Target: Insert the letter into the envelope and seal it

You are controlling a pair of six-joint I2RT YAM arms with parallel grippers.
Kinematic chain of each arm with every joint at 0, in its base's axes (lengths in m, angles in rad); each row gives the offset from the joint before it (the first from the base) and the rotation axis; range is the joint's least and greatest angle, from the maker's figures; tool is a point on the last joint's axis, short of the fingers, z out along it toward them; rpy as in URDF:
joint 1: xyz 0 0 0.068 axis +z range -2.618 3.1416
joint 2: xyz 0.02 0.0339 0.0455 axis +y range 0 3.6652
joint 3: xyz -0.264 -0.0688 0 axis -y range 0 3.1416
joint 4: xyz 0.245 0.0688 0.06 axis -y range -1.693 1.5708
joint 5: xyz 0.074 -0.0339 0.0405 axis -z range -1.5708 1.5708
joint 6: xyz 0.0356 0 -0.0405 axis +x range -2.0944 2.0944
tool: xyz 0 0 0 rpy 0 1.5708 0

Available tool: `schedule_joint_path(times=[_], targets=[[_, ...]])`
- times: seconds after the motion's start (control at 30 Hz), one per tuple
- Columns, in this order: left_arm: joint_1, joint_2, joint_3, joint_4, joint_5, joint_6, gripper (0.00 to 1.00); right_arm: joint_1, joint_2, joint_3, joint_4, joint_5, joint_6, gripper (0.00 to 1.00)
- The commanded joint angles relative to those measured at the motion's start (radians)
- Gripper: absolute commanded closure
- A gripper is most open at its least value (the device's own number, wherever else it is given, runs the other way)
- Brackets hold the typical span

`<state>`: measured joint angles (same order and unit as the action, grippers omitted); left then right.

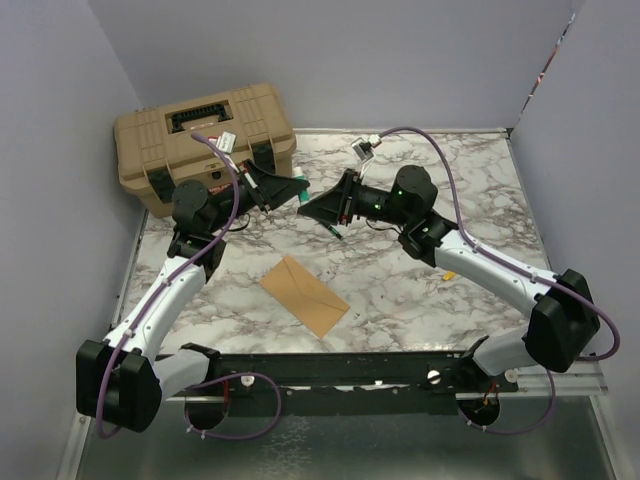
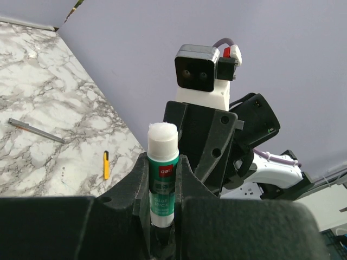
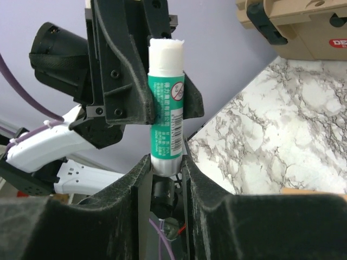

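Observation:
The brown envelope [image 1: 305, 295] lies flat on the marble table [image 1: 470, 190], in front of both arms. The letter is out of view. Above the table's far half, the two grippers meet around a green-and-white glue stick [image 3: 167, 108] whose white cap is on. My left gripper [image 2: 162, 162] is shut on the stick's [image 2: 162, 173] body. My right gripper [image 3: 165, 160] faces it, its fingertips [image 3: 142, 165] closing in on both sides of the stick's lower end. The stick's white end piece sits between those jaws. From above, the left gripper [image 1: 298, 193] and right gripper [image 1: 320, 208] nearly touch.
A tan hard case [image 1: 205, 140] stands at the back left, close behind the left gripper. A thin pen [image 2: 35, 130] and a small yellow item [image 2: 106, 165] lie on the table. Lilac walls enclose the table on three sides.

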<state>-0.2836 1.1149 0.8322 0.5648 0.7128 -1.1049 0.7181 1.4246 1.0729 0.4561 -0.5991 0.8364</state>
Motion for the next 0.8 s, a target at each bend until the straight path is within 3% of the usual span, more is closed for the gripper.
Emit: schedule_joint_path(times=[0.0, 0.17, 0.43, 0.63, 0.77], targets=[[-0.003, -0.013, 0.004, 0.029, -0.021, 0.000, 1.00, 0.000, 0.027, 0.053, -0.010, 0.027, -0.031, 0.75], [-0.004, -0.015, 0.001, 0.029, -0.031, 0.008, 1.00, 0.000, 0.039, 0.071, -0.047, 0.093, -0.078, 0.84], [-0.009, 0.002, -0.020, -0.004, -0.113, 0.031, 1.00, -0.001, 0.086, 0.193, -0.289, 0.298, -0.355, 0.96], [-0.011, 0.024, 0.055, -0.254, -0.301, -0.087, 1.00, 0.052, 0.084, 0.208, -0.349, 0.671, -0.653, 0.98], [-0.011, 0.041, 0.137, -0.379, -0.358, -0.176, 1.00, 0.087, 0.107, 0.224, -0.332, 0.815, -0.812, 0.99]])
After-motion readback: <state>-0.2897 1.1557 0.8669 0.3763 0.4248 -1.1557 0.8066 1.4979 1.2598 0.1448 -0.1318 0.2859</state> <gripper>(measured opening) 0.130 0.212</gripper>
